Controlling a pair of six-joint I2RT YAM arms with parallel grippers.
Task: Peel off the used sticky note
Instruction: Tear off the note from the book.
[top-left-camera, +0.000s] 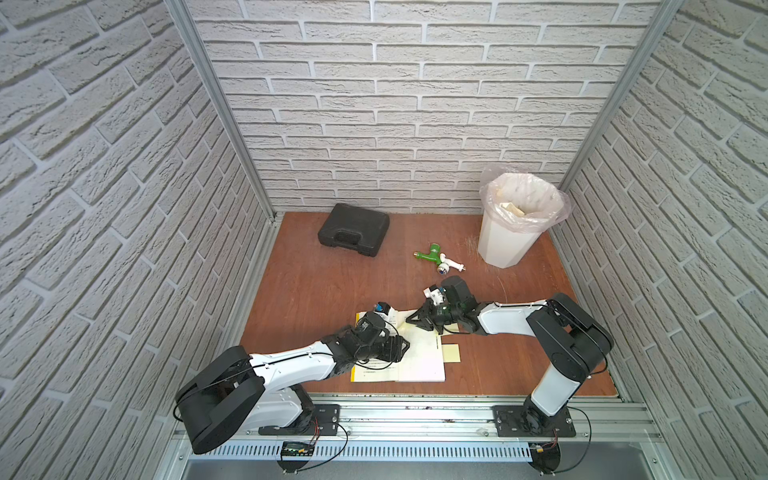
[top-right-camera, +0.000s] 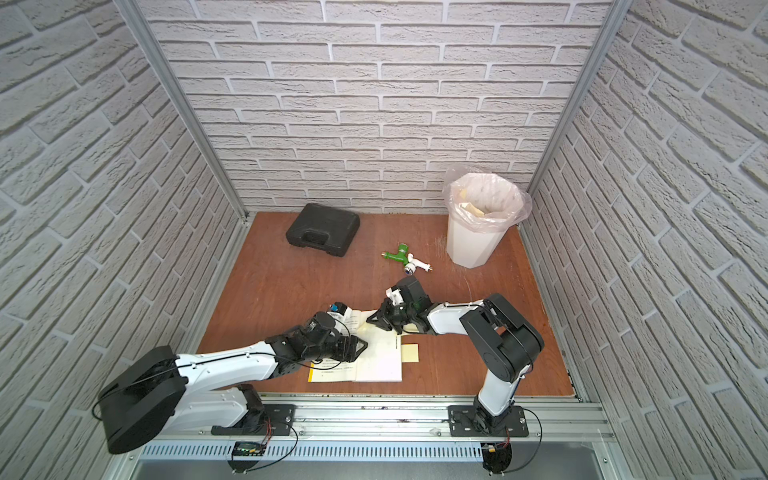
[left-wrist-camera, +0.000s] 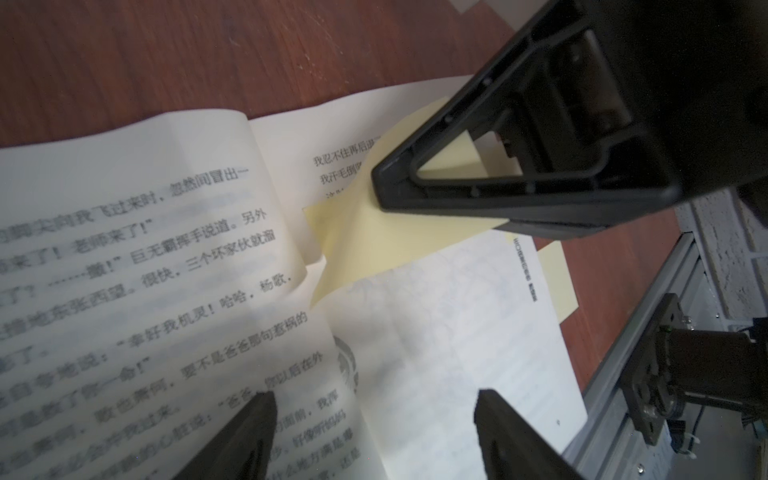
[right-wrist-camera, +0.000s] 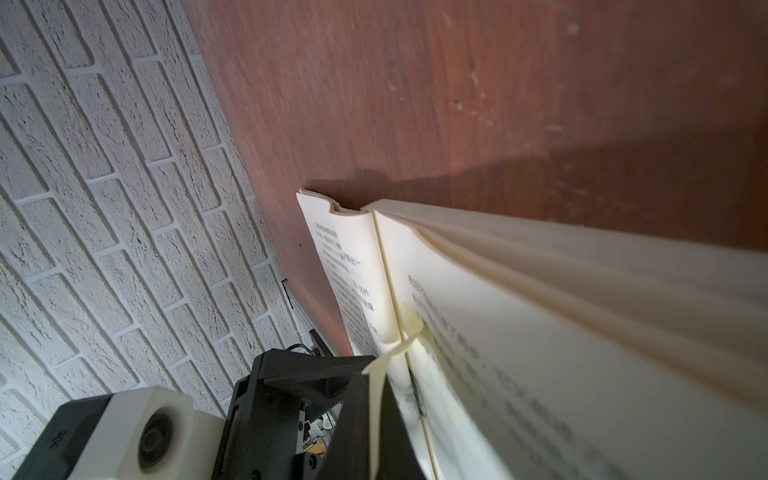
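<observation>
Left wrist: right jaws partly hide sticky note (left-wrist-camera: 395, 245).

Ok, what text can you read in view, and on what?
Book, open page: "忽然间冒出一"
Same page: "三个坏家伙就溜"
Page behind the sticky note: "我忍不住再后"
Margin print on that side: too small to read.
Sticky note: no writing shows.
Remaining book lines: blurred.
</observation>
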